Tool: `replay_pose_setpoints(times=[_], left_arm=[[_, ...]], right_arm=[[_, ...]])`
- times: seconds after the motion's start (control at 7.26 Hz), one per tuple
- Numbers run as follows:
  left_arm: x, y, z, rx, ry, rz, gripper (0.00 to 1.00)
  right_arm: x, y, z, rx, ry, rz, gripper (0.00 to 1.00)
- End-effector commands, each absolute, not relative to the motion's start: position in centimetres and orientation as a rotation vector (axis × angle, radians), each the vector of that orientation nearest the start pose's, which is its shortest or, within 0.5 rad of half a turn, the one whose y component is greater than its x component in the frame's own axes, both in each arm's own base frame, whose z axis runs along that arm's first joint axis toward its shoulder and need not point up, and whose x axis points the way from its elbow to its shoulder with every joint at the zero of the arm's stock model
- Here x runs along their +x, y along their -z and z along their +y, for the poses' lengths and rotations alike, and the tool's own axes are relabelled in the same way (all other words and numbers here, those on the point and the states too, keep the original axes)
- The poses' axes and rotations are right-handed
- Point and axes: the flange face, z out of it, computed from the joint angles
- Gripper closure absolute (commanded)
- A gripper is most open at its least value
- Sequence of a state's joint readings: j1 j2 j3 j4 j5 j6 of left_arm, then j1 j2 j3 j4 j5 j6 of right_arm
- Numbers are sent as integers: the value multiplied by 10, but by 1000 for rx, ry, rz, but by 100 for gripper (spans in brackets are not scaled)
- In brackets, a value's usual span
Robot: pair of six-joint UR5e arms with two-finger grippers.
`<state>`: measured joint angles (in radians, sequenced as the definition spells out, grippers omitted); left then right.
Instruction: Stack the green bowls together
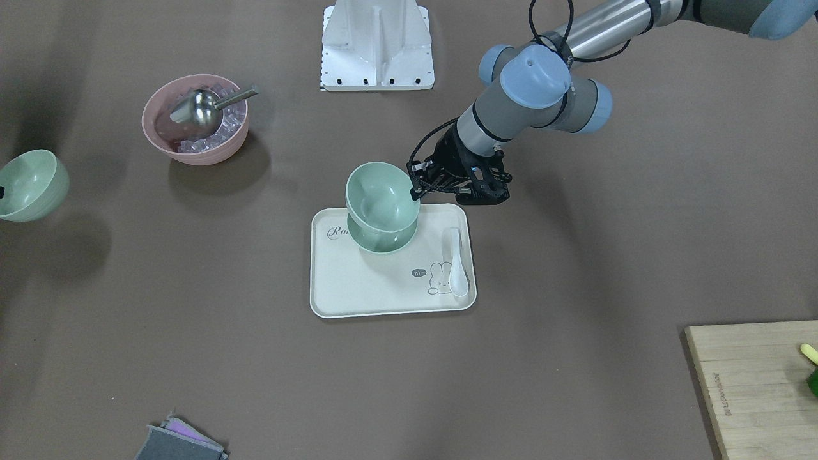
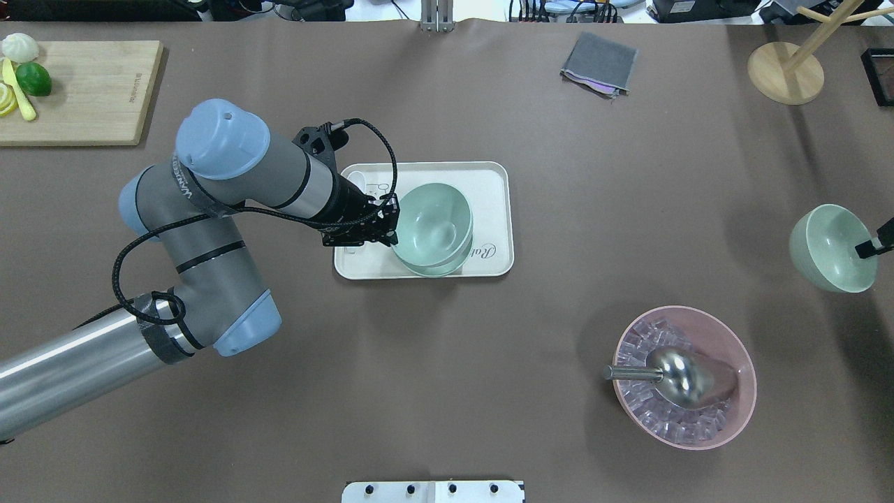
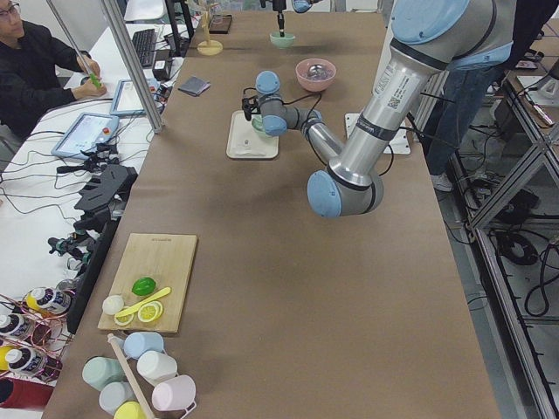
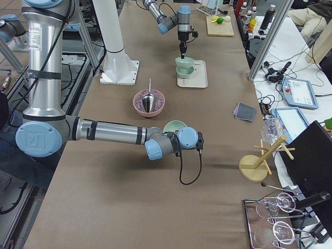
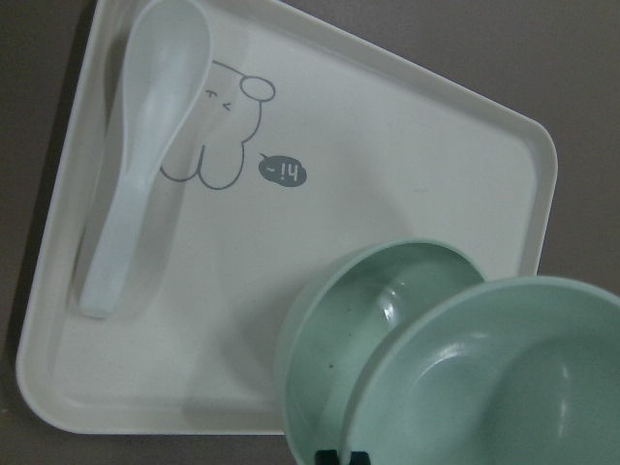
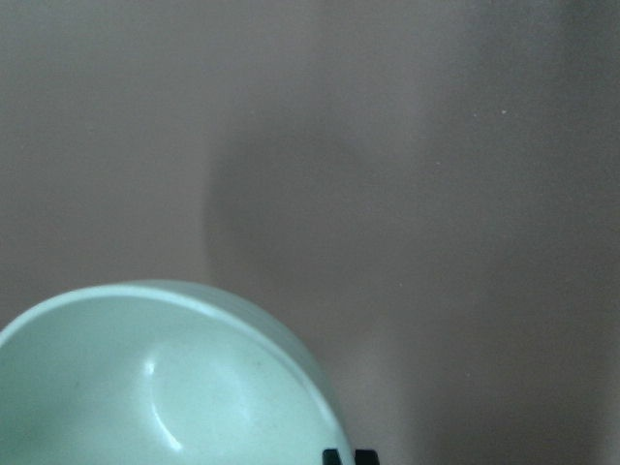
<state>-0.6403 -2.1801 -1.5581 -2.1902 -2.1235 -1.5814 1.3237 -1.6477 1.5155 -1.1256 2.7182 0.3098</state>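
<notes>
My left gripper (image 2: 388, 225) is shut on the rim of a green bowl (image 2: 433, 220) and holds it tilted just above a second green bowl (image 1: 383, 241) that stands on the cream tray (image 1: 358, 287). The left wrist view shows the held bowl (image 5: 504, 378) overlapping the lower bowl (image 5: 358, 310), offset to one side. My right gripper (image 2: 873, 246) is shut on the rim of the third green bowl (image 2: 831, 248) and holds it above the table at the far right. That bowl also shows in the right wrist view (image 6: 165, 387) and the front view (image 1: 29, 185).
A white spoon (image 1: 457, 262) lies on the tray. A pink bowl (image 2: 726, 419) with ice cubes and a metal scoop (image 2: 674, 374) stands near the right bowl. There is also a cutting board (image 2: 84, 91) with fruit, a grey cloth (image 2: 599, 64) and a wooden stand (image 2: 786, 73).
</notes>
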Motion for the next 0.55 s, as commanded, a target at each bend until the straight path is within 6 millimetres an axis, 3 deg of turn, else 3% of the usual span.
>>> replay_pose_setpoints(times=[0.0,0.14,0.28,0.41], left_arm=[[504,-236,-478,-68,238,1273,100],[504,-236,-480,-56,241,1275,18],[503,-232,-480,-38,234,1294,2],[500,-229,-479,-42,232,1297,1]], right_arm=[[-72,-647,-459,-47,123,-1169,100],[-72,-646,-460,-44,125,-1169,100],[-72,-644,-461,-41,128,-1172,100],[-75,-634,-468,-32,135,-1183,100]])
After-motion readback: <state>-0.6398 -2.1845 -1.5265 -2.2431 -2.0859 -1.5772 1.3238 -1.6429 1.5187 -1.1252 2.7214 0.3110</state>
